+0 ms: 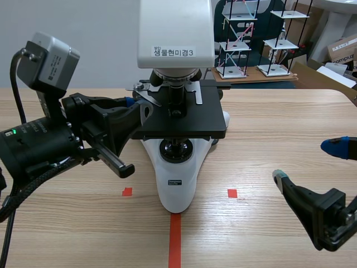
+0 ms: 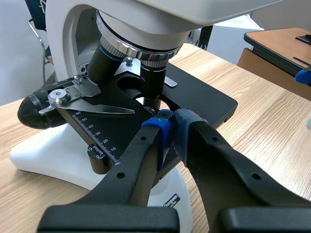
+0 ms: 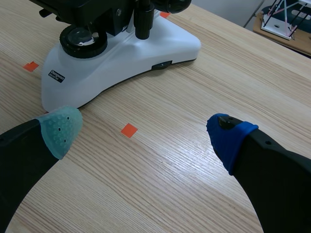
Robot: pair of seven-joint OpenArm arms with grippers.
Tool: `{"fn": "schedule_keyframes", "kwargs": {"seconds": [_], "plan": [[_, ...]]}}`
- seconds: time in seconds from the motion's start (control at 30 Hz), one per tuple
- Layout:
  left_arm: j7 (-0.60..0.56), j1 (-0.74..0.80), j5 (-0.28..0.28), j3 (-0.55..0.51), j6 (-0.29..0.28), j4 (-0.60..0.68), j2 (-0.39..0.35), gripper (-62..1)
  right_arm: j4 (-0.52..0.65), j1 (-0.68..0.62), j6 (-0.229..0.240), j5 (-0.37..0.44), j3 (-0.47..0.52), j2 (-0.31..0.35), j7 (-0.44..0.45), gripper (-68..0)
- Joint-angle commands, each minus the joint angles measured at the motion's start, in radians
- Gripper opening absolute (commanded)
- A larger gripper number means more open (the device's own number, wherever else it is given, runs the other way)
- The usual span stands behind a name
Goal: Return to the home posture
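left side first: my left jaws are pressed together, pad (image 2: 163,127) against pad, nothing between them, and they point straight at the microscope (image 1: 177,167). their tips sit right at the near edge of its black stage (image 2: 204,97), just beside the tip of the objective lens (image 2: 153,82); whether they touch the stage i cannot tell. in the scene view the left arm (image 1: 39,145) comes in low with its grey wrist camera (image 1: 53,58) on top, the closed tips up against the stage's side. the slide clip (image 2: 92,104) and the ruled scale (image 2: 99,138) lie on the stage beside these jaws. over to my right jaws: wide apart, clamped on nothing, grey-green pad (image 3: 60,130) on one side, blue pad (image 3: 231,138) on the other, bare wooden tabletop (image 3: 194,87) between them. a small orange-red square mark (image 3: 129,129) lies between the two pads, nearer the grey-green one. the microscope's white base (image 3: 121,53) stands ahead of these jaws, apart from them, its round light port (image 3: 82,41) ahead of the grey-green pad. in the scene view the right arm (image 1: 329,215) sits low, well off to the side of the microscope. far beyond both jaws, wire-frame models (image 1: 245,39) stand on another table.
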Motion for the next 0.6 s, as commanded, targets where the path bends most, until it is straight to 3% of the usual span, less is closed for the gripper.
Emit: {"fn": "schedule_keyframes", "kwargs": {"seconds": [0.0,0.17,0.2,0.37,0.57], "plan": [[-0.013,0.002,0.007,-0.004,0.002,0.012,-0.005,-59.4,0.009,0.012,0.0,0.007,0.014,0.003,0.012,-11.3],[-0.027,0.068,0.017,-0.055,-0.024,0.013,-0.023,-58.7,0.009,0.012,0.0,0.007,0.014,0.003,0.012,-11.3],[-0.028,0.086,0.025,-0.075,-0.032,0.014,-0.023,-56.2,0.009,0.012,0.0,0.007,0.014,0.003,0.012,-11.3],[-0.041,0.185,0.036,-0.188,-0.08,0.016,-0.023,-31.2,0.009,0.012,0.0,0.007,0.014,0.003,0.012,-11.3],[-0.22,0.348,0.038,-0.293,-0.1,0.016,-0.023,-11.9,0.009,0.012,0.0,0.007,0.014,0.003,0.012,-11.3]]}}
